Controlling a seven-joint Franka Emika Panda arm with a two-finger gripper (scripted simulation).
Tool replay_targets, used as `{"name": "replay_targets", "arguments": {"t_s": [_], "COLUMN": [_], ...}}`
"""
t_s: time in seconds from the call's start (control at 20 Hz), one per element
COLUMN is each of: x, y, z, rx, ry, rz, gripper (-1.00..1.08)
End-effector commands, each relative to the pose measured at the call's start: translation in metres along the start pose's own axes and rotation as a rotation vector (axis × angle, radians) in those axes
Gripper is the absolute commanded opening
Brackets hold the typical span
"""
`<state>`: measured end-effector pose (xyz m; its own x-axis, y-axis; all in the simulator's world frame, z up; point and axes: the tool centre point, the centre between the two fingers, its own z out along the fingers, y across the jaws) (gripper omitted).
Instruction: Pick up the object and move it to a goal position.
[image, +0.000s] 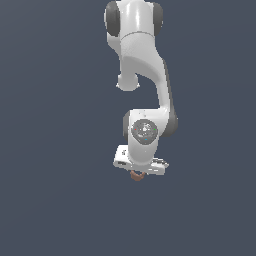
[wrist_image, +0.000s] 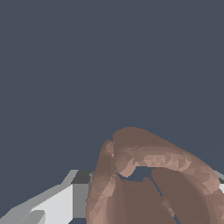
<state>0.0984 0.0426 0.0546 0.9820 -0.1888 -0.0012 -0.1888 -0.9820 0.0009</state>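
Nearest the wrist camera, filling the lower right of that frame, is the small reddish-brown hollow ring (wrist_image: 148, 179), its faceted wall curving round a dark opening. A pale grey and white finger (wrist_image: 57, 205) of the white two-finger gripper (image: 137, 172) shows beside it in the lower left of the wrist view, right against the ring's wall. In the exterior view the ring (image: 136, 175) is only a small brown tip poking out below the gripper, a little below the frame's centre.

The gripper looks clamped on the ring: the ring sits between the fingers and nothing visibly supports it from beneath. So the pick seems done, and the step in hand is, by my reading, the carry to the goal.

The next move calls for a steady translation with the grip kept firm, since a short curved ring could roll or slip between flat pads. No goal marker shows in either view, so I cannot tell which way the carry must go.

Outward from there, the white jointed arm (image: 142, 75) rises to the top of the exterior frame. Around it is only plain dark blue-grey background (image: 50, 150); nothing stands in the way.
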Motion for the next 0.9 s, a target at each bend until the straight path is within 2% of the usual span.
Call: {"name": "replay_targets", "arguments": {"t_s": [0.0, 0.85], "x": [-0.001, -0.015], "y": [-0.013, -0.157], "z": [-0.008, -0.092], "rx": [0.001, 0.0], "ry": [0.001, 0.001], "rz": [-0.002, -0.001], "gripper": [-1.0, -1.0]}}
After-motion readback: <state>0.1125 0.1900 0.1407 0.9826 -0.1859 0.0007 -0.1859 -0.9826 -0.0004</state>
